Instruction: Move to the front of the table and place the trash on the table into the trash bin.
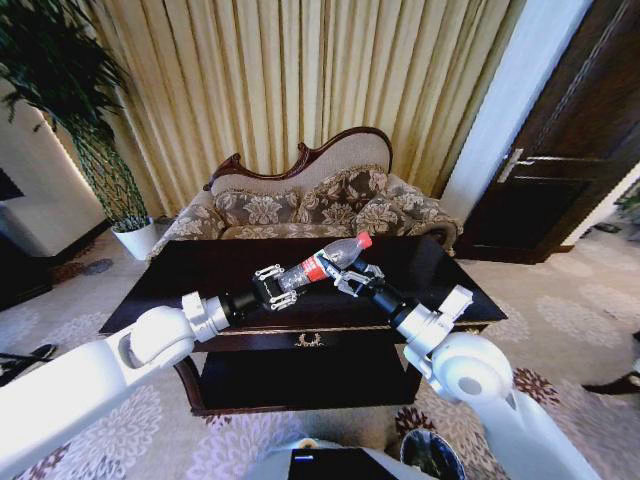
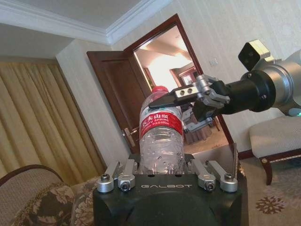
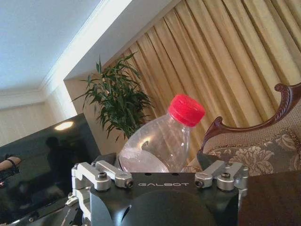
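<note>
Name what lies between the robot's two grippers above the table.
The bottle spans the gap in the head view: left gripper holds its base end, right gripper is open around its capped end.

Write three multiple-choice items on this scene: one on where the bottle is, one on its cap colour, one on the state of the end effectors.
1. Where is the bottle?
A. Lying on the sofa
B. Held in the air above the table, between the two end effectors
C. Inside the trash bin

2. What colour is the bottle's cap?
A. Red
B. Blue
C. White

3. What are the end effectors doing?
A. Both hang open, far from the bottle
B. Left end effector grips the bottle's base, right end effector is open around its upper part
C. Both rest flat on the table

Answers:
1 B, the head view shows it lifted off the dark tabletop.
2 A, the right wrist view shows a red cap.
3 B, each wrist view shows the bottle between that arm's fingers.
</note>
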Controlling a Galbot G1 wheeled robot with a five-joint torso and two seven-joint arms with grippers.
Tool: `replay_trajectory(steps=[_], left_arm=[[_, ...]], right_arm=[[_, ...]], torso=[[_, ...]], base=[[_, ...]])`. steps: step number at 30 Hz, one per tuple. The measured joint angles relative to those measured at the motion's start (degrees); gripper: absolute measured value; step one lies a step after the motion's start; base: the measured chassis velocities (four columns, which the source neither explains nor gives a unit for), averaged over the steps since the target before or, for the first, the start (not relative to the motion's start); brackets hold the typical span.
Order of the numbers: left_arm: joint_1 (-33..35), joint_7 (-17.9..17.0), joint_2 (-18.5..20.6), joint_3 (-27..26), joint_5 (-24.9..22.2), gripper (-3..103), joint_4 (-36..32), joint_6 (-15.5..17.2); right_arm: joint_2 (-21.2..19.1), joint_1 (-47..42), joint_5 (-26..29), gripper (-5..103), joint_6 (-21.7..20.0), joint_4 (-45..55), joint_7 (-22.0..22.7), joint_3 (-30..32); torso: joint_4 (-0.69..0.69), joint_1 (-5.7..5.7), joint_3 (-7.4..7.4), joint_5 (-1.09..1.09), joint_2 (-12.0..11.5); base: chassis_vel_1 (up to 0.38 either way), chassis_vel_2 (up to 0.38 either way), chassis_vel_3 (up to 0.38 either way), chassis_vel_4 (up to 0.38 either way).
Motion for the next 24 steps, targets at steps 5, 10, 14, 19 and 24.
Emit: replay_trajectory(steps=[5, 10, 14, 19, 24], left_arm=[[0.54, 0.07, 0.06, -0.34, 0.05, 41, -0.1, 0.01], [0.61, 0.34, -0.14, -0.41, 0.21, 41, 0.36, -0.08], [0.93, 0.31, -0.16, -0.56, 0.27, 41, 0.52, -0.19], [2.36, -1.6, 0.03, -1.74, 0.33, 41, -0.15, 0.11], [5.56, -3.55, 0.82, -4.75, 0.19, 55, -1.02, 0.51]], right_arm=[[-0.06, -0.19, -0.3, 77, 0.04, 0.24, -0.06, 0.1], [-0.15, -0.21, -0.4, 63, 0.04, 0.13, -0.08, 0.18], [-0.02, -0.31, -0.53, 54, 0.13, -0.05, -0.1, 0.17], [0.04, -0.23, -0.81, 46, 0.24, -0.3, -0.12, 0.18], [0.47, -0.25, -1.51, 44, 0.43, -1.2, 0.08, 0.33]], torso=[[0.0, 0.0, 0.0, 0.0, 0.0], [0.0, 0.0, 0.0, 0.0, 0.0], [0.0, 0.0, 0.0, 0.0, 0.0], [0.0, 0.0, 0.0, 0.0, 0.0], [0.0, 0.0, 0.0, 0.0, 0.0]], base=[[0.0, 0.0, 0.0, 0.0], [0.0, 0.0, 0.0, 0.0], [0.0, 0.0, 0.0, 0.0], [0.0, 0.0, 0.0, 0.0], [0.0, 0.0, 0.0, 0.0]])
